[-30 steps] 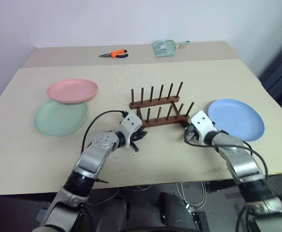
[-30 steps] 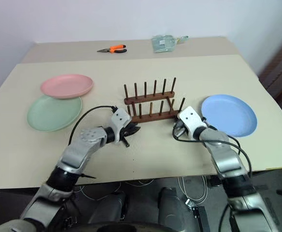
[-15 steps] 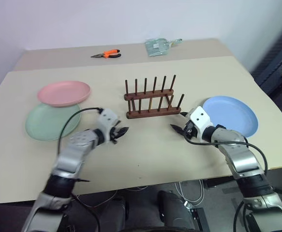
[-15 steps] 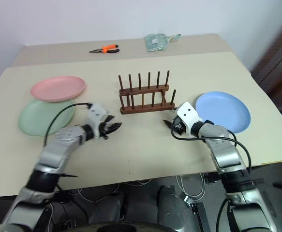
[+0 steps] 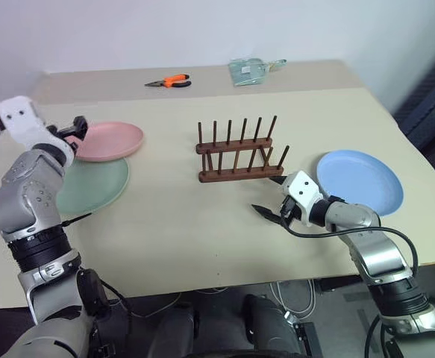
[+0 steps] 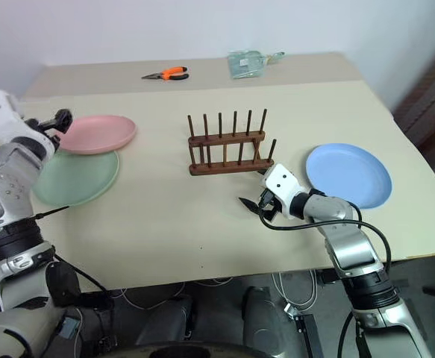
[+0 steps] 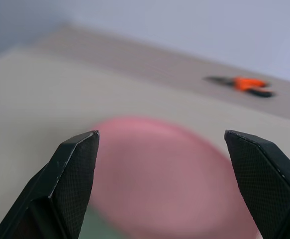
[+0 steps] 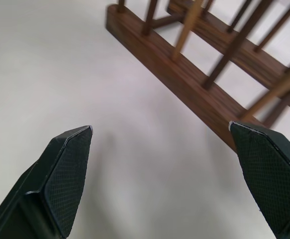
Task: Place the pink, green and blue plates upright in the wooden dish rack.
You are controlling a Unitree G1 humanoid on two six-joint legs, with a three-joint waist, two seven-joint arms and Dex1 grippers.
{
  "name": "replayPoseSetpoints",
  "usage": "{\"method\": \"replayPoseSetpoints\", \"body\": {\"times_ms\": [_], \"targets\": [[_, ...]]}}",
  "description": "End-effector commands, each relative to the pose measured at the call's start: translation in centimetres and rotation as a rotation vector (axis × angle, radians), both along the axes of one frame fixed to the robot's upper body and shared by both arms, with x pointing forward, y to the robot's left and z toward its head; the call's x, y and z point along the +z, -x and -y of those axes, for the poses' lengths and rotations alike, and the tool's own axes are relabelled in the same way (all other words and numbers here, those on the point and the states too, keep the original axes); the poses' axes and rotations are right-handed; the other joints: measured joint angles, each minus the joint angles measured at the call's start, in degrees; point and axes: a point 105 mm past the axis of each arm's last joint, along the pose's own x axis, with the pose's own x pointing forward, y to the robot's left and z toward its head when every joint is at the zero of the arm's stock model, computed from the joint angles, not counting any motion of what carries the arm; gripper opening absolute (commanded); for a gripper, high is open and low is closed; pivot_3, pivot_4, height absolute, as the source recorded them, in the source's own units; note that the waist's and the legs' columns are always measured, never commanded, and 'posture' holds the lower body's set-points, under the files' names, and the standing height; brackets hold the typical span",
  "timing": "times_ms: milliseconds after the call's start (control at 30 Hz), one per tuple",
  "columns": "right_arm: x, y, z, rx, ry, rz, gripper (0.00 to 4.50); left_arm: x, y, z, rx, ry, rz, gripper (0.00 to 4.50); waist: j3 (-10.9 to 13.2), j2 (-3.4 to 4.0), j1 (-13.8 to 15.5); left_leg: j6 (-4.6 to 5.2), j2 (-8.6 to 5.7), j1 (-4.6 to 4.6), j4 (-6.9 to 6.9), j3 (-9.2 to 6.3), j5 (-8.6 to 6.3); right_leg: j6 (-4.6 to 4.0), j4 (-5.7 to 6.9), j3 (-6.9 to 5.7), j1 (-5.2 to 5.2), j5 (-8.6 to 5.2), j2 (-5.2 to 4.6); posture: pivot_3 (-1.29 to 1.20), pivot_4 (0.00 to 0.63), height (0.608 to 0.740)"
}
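R gripper [image 5: 271,200] low over table [image 5: 202,246], fingers spread wide, empty, just in front of rack's near-right end. L gripper [image 7: 162,149] raised at table's left edge, fingers also wide apart, nothing held, aimed at pink plate [image 5: 107,140]. Green plate [image 5: 90,183] flat on table, pink plate's rim overlapping its far edge. Blue plate [image 5: 360,182] flat, right of rack. Rack [image 5: 239,153] mid-table, no plates in it. Far back: orange pliers [image 5: 168,81], clear packet [image 5: 251,71].

A beige table [image 5: 202,239] stands against a pale wall [image 5: 202,30] (cables, perhaps, beneath).
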Motion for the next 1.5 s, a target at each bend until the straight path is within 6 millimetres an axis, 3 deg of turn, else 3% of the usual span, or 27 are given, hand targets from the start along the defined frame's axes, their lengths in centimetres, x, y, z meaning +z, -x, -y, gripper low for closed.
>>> {"method": "replayPoseSetpoints", "body": {"times_ms": [33,200,233,300,433,500,533,667,767,867,1000,1200,1300,1500], "targets": [[1.4,-0.4,0.0,0.008,0.002,0.065,4.50,-1.0,0.6,-1.3,0.061,0.134,-0.036,4.13,0.0,-0.07,0.0,-0.02,0.02,0.00,0.00,-0.01,0.01,0.03,0.00,0.00,0.00,-0.02,0.03,0.00,0.150,0.740],[2.2,-0.4,-0.5,0.007,-0.042,0.102,4.50,-3.9,-1.1,-0.5,0.005,0.289,-0.127,4.13,0.0,-0.20,0.5,-0.10,0.00,-0.05,0.03,-0.01,0.05,0.02,0.00,0.01,0.00,-0.01,0.03,0.00,0.150,0.740],[2.5,-0.3,-0.5,0.005,-0.056,0.113,4.50,-4.2,-1.4,-0.7,0.016,0.324,-0.132,3.89,0.0,-0.24,0.5,-0.12,-0.01,-0.05,0.04,-0.03,0.06,-0.01,0.00,0.00,0.02,0.01,0.03,0.00,0.150,0.740],[2.7,-0.3,0.0,-0.009,-0.044,0.131,4.50,-4.0,-2.1,-0.8,0.024,0.346,-0.120,3.30,0.0,-0.26,0.4,-0.13,-0.01,-0.04,0.04,-0.04,0.07,-0.01,0.00,0.00,0.02,0.01,0.03,0.00,0.150,0.740],[3.4,-0.3,1.0,-0.041,-0.053,0.146,4.50,-2.3,-3.1,0.1,-0.024,0.321,-0.070,1.23,0.0,-0.28,0.2,-0.20,0.00,-0.06,0.02,-0.04,0.03,-0.05,0.00,0.01,-0.04,0.04,0.03,0.00,0.150,0.740],[4.8,-0.3,1.1,-0.039,-0.061,0.184,4.50,-0.2,-3.9,1.8,-0.104,0.307,0.024,0.30,0.0,-0.28,0.2,-0.21,0.00,-0.06,0.00,-0.04,0.02,-0.06,0.00,0.01,-0.05,0.04,0.04,0.00,0.150,0.740],[5.9,-0.4,0.9,-0.035,-0.057,0.223,4.50,0.9,-4.1,2.8,-0.152,0.284,0.065,0.05,0.0,-0.28,0.2,-0.22,0.00,-0.07,0.01,-0.03,0.03,-0.06,0.01,0.01,-0.06,0.04,0.04,0.00,0.150,0.740],[9.3,-0.2,-0.8,0.042,-0.010,0.362,4.50,4.1,-4.4,7.2,-0.326,0.201,0.175,0.05,0.1,-0.32,0.2,-0.26,0.01,-0.09,0.02,-0.02,0.04,-0.06,0.00,0.02,-0.05,0.04,0.04,0.00,0.150,0.740],[12.1,-0.4,-3.0,0.131,0.098,0.511,4.50,6.7,-4.1,12.6,-0.511,0.120,0.242,0.05,0.1,-0.35,0.1,-0.26,0.01,-0.10,0.02,-0.01,0.04,-0.06,-0.01,0.02,-0.06,0.04,0.04,0.00,0.150,0.740],[12.5,-1.1,-4.7,0.216,0.264,0.590,4.50,8.4,-3.3,17.4,-0.653,0.081,0.273,0.05,0.1,-0.39,0.2,-0.26,0.01,-0.11,0.03,0.01,0.04,-0.06,-0.02,0.03,-0.07,0.04,0.03,0.00,0.150,0.740],[12.9,-2.3,-5.4,0.218,0.377,0.693,4.50,8.8,-2.7,20.3,-0.726,0.055,0.256,0.05,0.1,-0.42,0.1,-0.26,0.01,-0.09,0.02,0.01,0.04,-0.06,-0.05,0.04,-0.05,0.04,0.04,0.00,0.150,0.740],[12.0,-3.7,-5.0,0.201,0.524,0.783,4.50,8.6,-1.9,22.4,-0.789,0.102,0.233,0.05,0.1,-0.41,0.1,-0.28,0.04,-0.10,-0.01,0.06,0.05,-0.07,-0.03,0.09,-0.11,0.05,0.07,0.00,0.150,0.740],[11.3,-4.2,-4.5,0.174,0.561,0.809,3.74,8.1,-1.6,23.0,-0.808,0.138,0.208,0.00,0.1,-0.42,0.2,-0.32,0.03,-0.12,0.01,0.07,0.08,-0.07,-0.06,0.12,-0.11,0.05,0.07,0.00,0.150,0.740],[10.9,-4.2,-3.9,0.127,0.563,0.838,0.64,7.9,-1.3,23.5,-0.839,0.170,0.205,0.00,0.1,-0.43,0.2,-0.34,0.03,-0.11,0.01,0.07,0.09,-0.08,-0.05,0.13,-0.10,0.05,0.08,0.00,0.150,0.740]]}}
